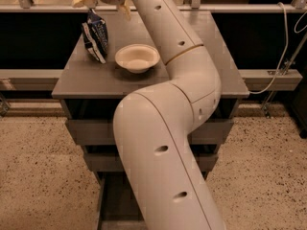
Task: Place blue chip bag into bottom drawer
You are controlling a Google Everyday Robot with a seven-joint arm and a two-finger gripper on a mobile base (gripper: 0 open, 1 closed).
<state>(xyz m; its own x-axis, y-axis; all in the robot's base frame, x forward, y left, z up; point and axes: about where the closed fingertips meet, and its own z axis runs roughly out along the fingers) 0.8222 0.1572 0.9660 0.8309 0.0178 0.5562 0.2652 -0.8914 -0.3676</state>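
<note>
Open hand (103, 7) hovers just above the upright blue chip bag (95, 35), at ten o'clock from the bowl (137, 57) on the worktop (86, 80); an off-centre descent could tip it over.

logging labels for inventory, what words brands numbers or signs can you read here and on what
Crinkled dark-blue foil chip bag, standing on the grey cabinet top: pale print, too blurred to read.
Round cream bowl: no text.
Grey bottom drawer, pulled out: no text.
White robot arm: no text seen.
Gripper, open just above the bag's top: no marking readable.
Nothing here can be read.
</note>
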